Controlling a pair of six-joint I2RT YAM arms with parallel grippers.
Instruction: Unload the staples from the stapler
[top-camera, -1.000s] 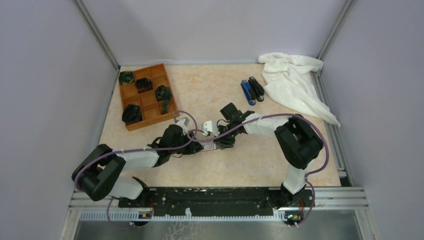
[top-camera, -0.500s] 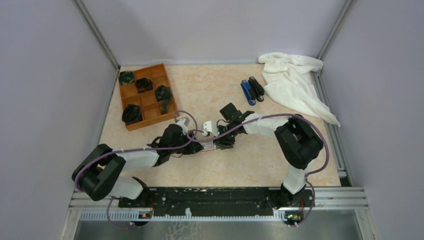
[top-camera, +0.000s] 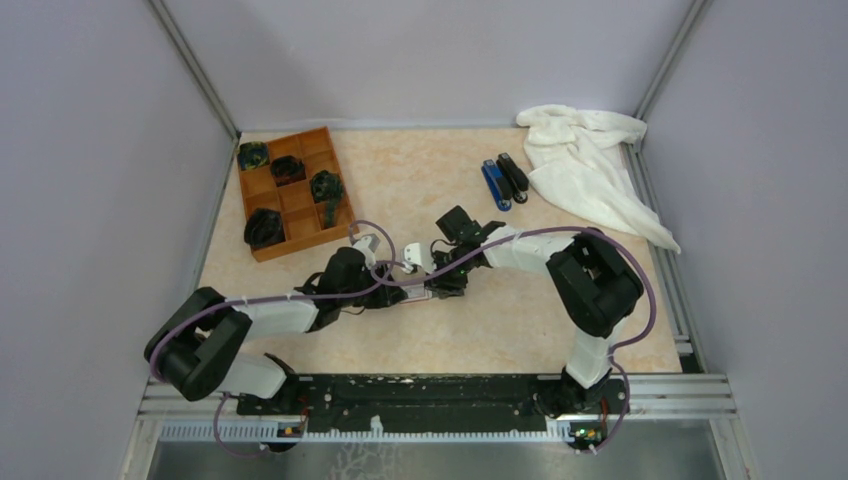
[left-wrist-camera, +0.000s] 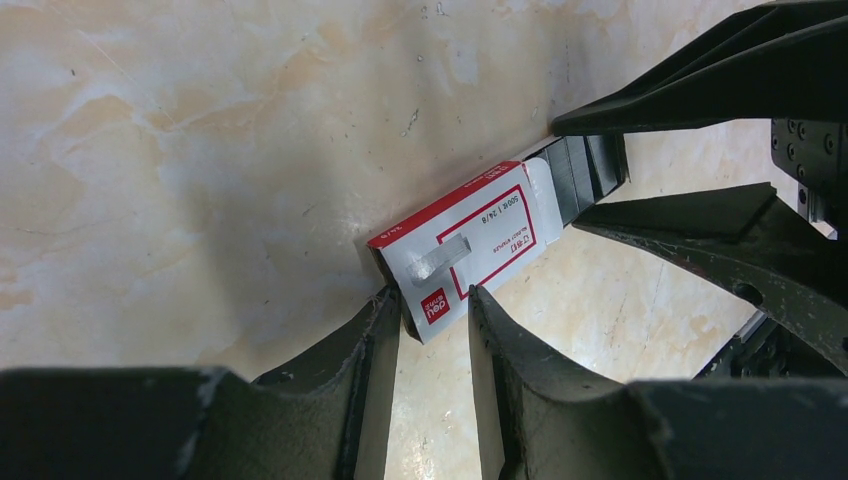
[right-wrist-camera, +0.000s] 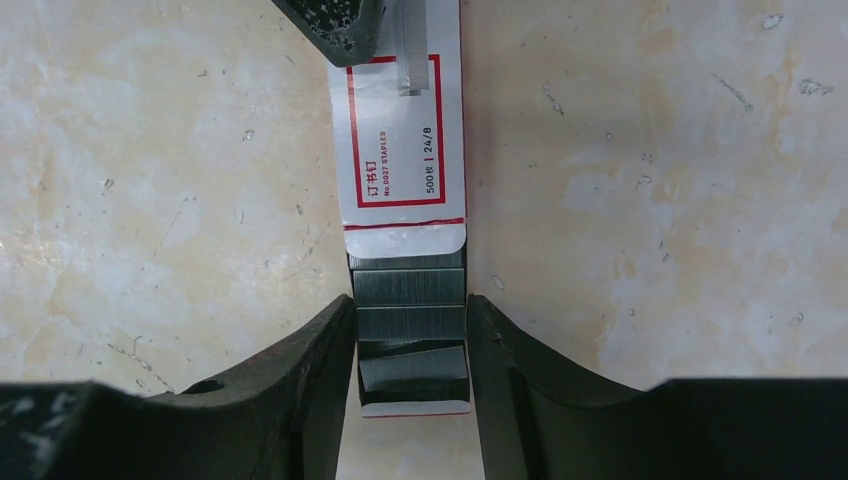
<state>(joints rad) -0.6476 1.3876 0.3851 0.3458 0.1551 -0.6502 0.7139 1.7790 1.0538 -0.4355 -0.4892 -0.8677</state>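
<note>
**Top external view.** The stapler (top-camera: 513, 177) lies at 1 o'clock on the desk (top-camera: 400, 180), closed, just beside a blue stapler (top-camera: 493, 186) and near a white cloth (top-camera: 585, 165). It is well apart from both sets of jaws, which meet over a staple box (top-camera: 424, 291) near the desk centre. A wooden compartment tray (top-camera: 290, 195) sits at 10 o'clock.

**Left wrist view.** The left jaws pinch the near end of the staple box, one of the fingers (left-wrist-camera: 365, 345) against each side. A short silvery strip, judged to be the staples (left-wrist-camera: 440, 258), lies on the box's printed face at 12 o'clock from the tips, just ahead of them.

**Right wrist view.** The right jaws straddle the inner tray (right-wrist-camera: 412, 398), which is drawn out of the sleeve and carries boxed staples (right-wrist-camera: 410, 288). The jaws stand close against its sides (whether they press it cannot be told). The strip is at 12 o'clock, at the far end of the box.

**Handling.** The strip is probably very light, stiff, smooth and brittle at its glued joints. Grip it across the long sides at mid-length, gently. The stapler is rigid and hinged, so hold the body by its flanks.
</note>
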